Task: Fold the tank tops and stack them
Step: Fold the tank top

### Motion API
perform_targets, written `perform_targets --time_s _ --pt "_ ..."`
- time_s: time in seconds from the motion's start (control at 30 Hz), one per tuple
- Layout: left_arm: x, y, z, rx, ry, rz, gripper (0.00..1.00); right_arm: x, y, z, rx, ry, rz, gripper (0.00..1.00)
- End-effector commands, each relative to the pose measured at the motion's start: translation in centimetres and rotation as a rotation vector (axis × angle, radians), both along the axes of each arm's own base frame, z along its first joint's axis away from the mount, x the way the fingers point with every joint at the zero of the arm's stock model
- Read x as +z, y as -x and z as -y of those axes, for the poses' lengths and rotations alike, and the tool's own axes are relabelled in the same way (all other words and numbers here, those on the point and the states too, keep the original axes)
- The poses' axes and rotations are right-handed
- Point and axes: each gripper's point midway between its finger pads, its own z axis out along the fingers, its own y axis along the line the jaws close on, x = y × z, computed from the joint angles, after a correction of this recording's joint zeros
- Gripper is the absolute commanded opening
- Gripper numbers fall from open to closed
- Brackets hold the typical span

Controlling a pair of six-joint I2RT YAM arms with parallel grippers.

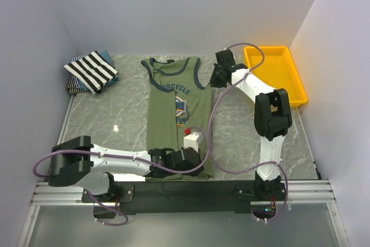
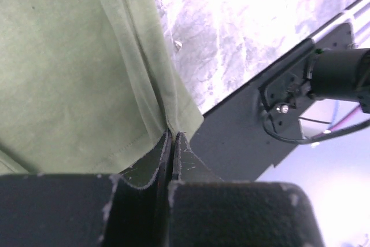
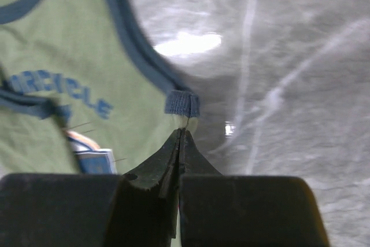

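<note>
The olive-green tank top (image 1: 173, 120) lies flat in the middle of the table, neck to the far side, with navy trim and a chest print. My left gripper (image 1: 199, 166) is at its near right hem corner, shut on the green fabric (image 2: 69, 73) that is pinched at the fingertips (image 2: 172, 134). My right gripper (image 1: 211, 84) is at the shirt's right side below the armhole, shut on the edge (image 3: 139, 128) just under the navy trim end (image 3: 182, 103). A folded black-and-white striped tank top (image 1: 92, 69) lies at the back left on a bluish one (image 1: 88, 89).
A yellow plastic tray (image 1: 292, 85) stands at the back right, beside the right arm. The black base rail (image 2: 243, 137) runs along the table's near edge, close to the left gripper. White walls close in the table on three sides.
</note>
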Motion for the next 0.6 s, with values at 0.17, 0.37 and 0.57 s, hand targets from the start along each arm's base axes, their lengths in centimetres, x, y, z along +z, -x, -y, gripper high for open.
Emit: perform_targets --time_s 0.17,0.37,0.57 --pt "1.3 1.0 -2.0 0.034 0.106 -0.057 0.01 4.7 -1.6 -4.4 0.033 0.016 0.113 0.00" --pt "0.3 1.6 -4.1 0.058 0.115 -0.098 0.01 4.7 -2.0 -7.4 0.060 0.028 0.114 0.00" --pt "-0.3 2.0 -5.9 0.078 0.123 -0.121 0.00 4.1 -2.7 -9.6 0.075 0.032 0.112 0.00"
